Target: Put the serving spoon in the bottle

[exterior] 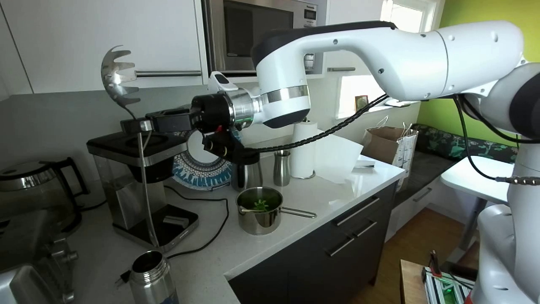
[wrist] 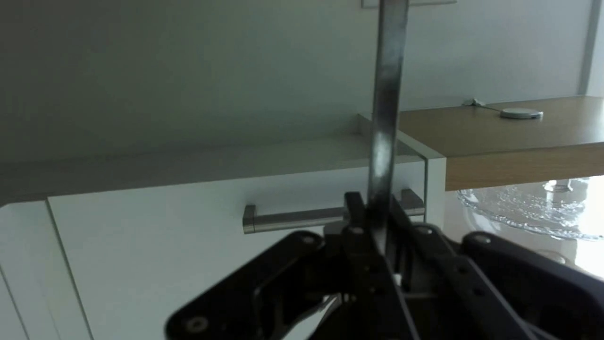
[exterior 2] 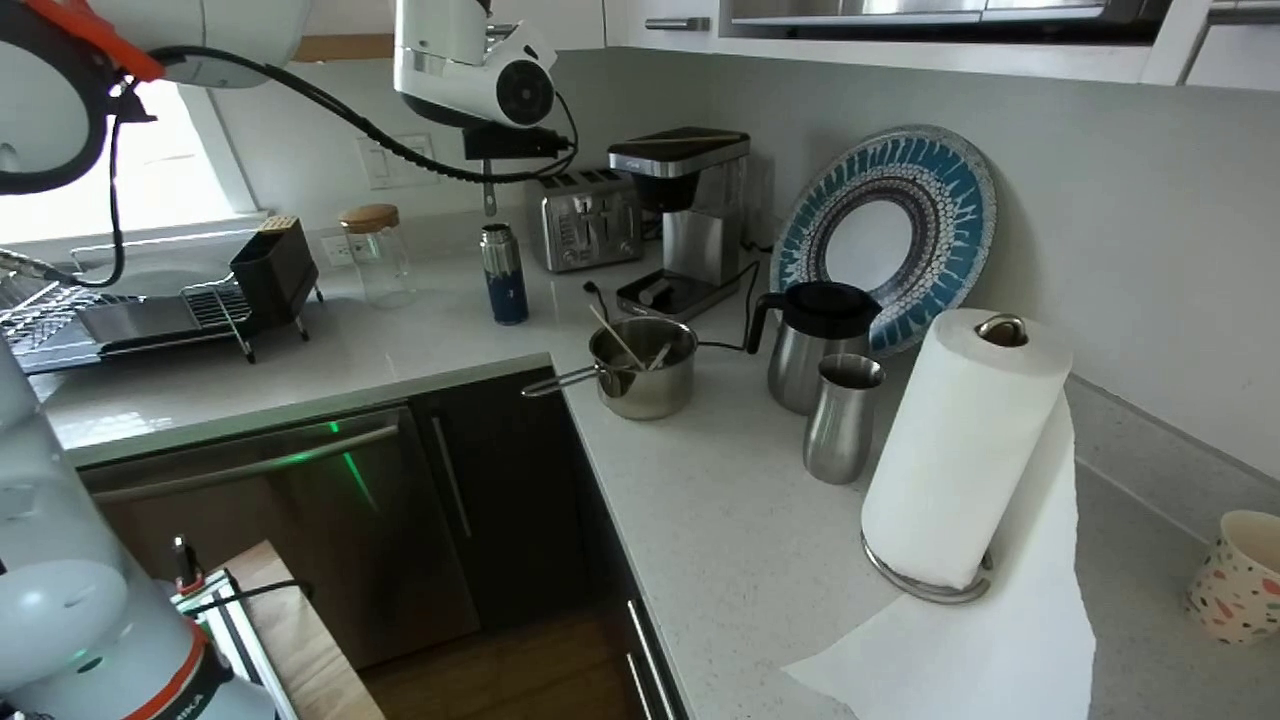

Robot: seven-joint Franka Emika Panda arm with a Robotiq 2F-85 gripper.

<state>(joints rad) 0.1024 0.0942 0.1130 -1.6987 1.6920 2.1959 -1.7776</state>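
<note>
Pasta server (exterior: 110,69) (the serving spoon) is held head-up in the air, end of its handle (exterior 2: 489,195) just above the bottle (exterior 2: 503,275), w/ a gap in an exterior view. So not in yet; step in hand is prob. lining up. Next move: centre the end over the mouth, get it vert., lower slowly; narrow opening, so little margin IMO. Looks: shiny metal, curved toothed head, long thin flat handle. Jaws of the gripper (exterior: 137,126) clamped on the handle close below the head; wrist view shows it betw. the fingers (wrist: 354,208). Bottle upright on the counter (exterior: 198,272), open top, threaded bare-metal neck, blue lower body. Toaster (exterior 2: 590,225) near it, saucepan (exterior: 259,221) further off.
</note>
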